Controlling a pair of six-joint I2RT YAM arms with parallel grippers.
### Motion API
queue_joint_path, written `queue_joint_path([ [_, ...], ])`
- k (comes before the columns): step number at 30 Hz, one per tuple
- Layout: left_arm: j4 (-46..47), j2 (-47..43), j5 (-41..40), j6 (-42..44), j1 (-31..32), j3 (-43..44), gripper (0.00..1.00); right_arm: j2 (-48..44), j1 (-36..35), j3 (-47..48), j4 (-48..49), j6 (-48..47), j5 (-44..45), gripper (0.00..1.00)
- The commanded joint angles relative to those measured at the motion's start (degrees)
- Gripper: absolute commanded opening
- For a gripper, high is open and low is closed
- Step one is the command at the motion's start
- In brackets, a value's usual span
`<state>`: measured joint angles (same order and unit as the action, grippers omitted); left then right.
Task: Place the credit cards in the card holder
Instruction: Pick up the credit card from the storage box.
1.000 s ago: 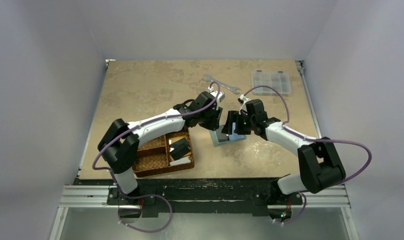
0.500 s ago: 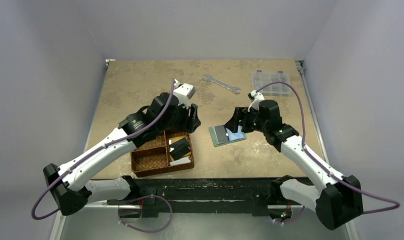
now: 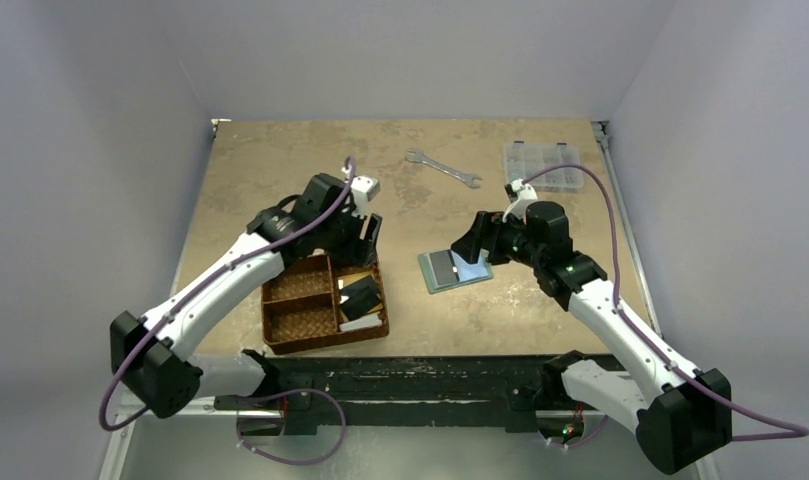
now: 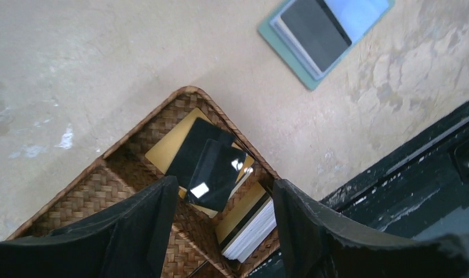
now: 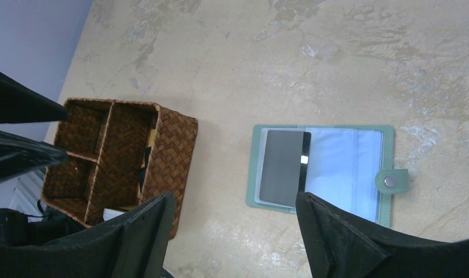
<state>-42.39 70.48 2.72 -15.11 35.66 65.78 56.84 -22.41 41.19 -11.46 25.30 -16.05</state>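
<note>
- The card holder [image 3: 456, 269] lies open and flat on the table [image 3: 280, 170], at about 2 o'clock from the basket [image 3: 302, 325] and apart from it; its snap tab [image 5: 388, 181] sits at the 3 o'clock edge in the right wrist view
- A dark card [image 5: 284, 168] lies on the holder's 9 o'clock half; I cannot tell whether it is tucked into a pocket; the other half shows pale blue sleeves
- The left gripper [image 3: 365, 235] hangs over the 12 o'clock end of the basket's right compartment; its jaws are spread wide with nothing between them
- In that compartment two black cards [image 4: 211, 168] overlap on an orange-yellow card [image 4: 162, 150]; a stack of white cards [image 4: 255, 234] lies toward 5 o'clock of them in the left wrist view
- The right gripper [image 3: 470, 240] hovers just at 12 o'clock of the holder, released and holding nothing
- A wrench [image 3: 443, 168] lies at 12 o'clock of the holder, well apart; a clear compartment box [image 3: 544, 164] lies at 1 o'clock
</note>
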Motion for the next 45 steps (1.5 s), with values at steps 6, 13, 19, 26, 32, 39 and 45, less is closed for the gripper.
queue_joint_path([
  [6, -10.6, 4.5, 13.8, 6.5, -0.1, 4.8, 0.66, -3.6, 0.2, 10.2, -11.2, 1.3, 9.5, 0.86],
  [13, -14.0, 7.1, 24.2, 5.1, -0.2, -2.8, 0.63, 1.4, 0.2, 22.6, -24.7, -1.7, 14.4, 0.84],
  [19, -13.1, 10.6, 23.1, 7.2, -1.8, -2.2, 0.63, 2.4, 0.2, 22.9, -23.1, -1.5, 14.2, 0.84],
  [26, -11.7, 19.3, 24.5, 8.7, -2.7, -2.1, 0.64, 4.6, 0.7, 24.0, -22.7, -3.3, 12.9, 0.84],
  [32, -10.9, 24.0, 26.9, 10.2, -2.7, -1.7, 0.64, 5.3, 1.3, 23.8, -23.5, -4.4, 12.1, 0.83],
  [39, -10.0, 25.8, 29.9, 10.2, -2.7, -2.6, 0.64, 5.3, 1.5, 23.7, -24.5, -4.8, 11.8, 0.84],
  [45, -9.5, 25.5, 30.4, 9.5, -2.8, -3.7, 0.64, 6.4, 1.6, 24.0, -24.5, -4.6, 11.3, 0.83],
])
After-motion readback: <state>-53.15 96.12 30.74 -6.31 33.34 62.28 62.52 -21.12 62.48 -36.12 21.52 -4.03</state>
